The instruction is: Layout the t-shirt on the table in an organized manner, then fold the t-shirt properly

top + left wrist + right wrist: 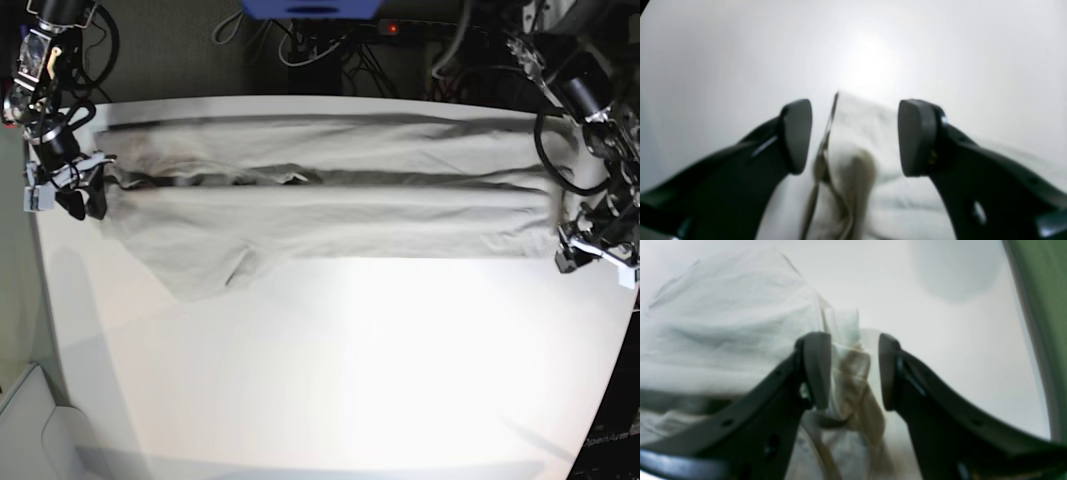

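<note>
across the far half of the table (330, 380) the t-shirt (330, 205) lies stretched side to side in a long band, a lengthwise fold through it and one flap sagging toward the near left. the left gripper (855, 136) stands parted with a loose edge of cloth between its pads, touching neither, while the right gripper (855, 370) has a bunched hem between its jaws, one pad on it, though i cannot tell if it truly pinches. the fabric looks light, soft and limp, likely to droop and crease, so it is best pinched at hems or corners.

One t-shirt (330, 215), one table (350, 370), two grippers: left (590, 245), right (75, 185).
</note>
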`<state>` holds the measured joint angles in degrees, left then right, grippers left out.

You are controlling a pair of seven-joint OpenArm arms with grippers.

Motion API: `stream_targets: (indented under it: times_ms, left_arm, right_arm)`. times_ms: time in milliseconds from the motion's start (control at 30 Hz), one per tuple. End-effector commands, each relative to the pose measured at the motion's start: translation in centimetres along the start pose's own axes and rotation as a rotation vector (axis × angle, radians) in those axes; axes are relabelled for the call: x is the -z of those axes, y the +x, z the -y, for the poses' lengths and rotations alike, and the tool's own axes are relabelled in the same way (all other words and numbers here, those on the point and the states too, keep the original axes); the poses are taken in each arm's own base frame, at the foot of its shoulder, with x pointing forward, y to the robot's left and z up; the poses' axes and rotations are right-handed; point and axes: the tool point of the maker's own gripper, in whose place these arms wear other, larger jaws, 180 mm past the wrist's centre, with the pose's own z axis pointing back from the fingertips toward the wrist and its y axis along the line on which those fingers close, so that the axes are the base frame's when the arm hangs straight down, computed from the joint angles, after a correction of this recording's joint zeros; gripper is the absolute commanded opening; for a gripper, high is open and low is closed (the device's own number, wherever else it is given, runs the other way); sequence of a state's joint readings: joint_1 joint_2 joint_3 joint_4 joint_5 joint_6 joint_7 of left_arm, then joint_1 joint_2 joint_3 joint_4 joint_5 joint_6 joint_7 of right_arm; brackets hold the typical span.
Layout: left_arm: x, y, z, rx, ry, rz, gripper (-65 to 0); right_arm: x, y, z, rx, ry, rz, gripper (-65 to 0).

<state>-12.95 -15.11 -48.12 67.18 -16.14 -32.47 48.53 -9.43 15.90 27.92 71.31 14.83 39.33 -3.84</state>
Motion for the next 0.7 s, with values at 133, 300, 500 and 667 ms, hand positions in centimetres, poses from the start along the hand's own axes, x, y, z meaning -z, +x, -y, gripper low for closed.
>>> stream_targets:
  times_ms: [133, 300, 500, 667]
  left_arm:
    - [0.8, 0.5, -1.6, 0.055, 0.075, -0.002, -25.6]
    - [1.6, -1.6, -1.9, 0.037, 0.076, -0.057, -25.8]
    - [2.1, -3.2, -1.9, 0.015, 0.065, -0.098, -26.0]
    - [2.6, -4.4, -1.2, 0.018, 0.042, -0.133, -26.3]
  right_arm:
    - [-0.1, 2.1, 0.5, -0.017, 0.005, 0.063, -40.2]
    - [-0.1, 2.2, 0.5, -0.018, 0.005, 0.064, -40.2]
    - [-0.1, 2.1, 0.4, -0.018, 0.008, 0.063, -40.2]
    - [-0.1, 2.1, 0.4, -0.018, 0.008, 0.063, -40.2]
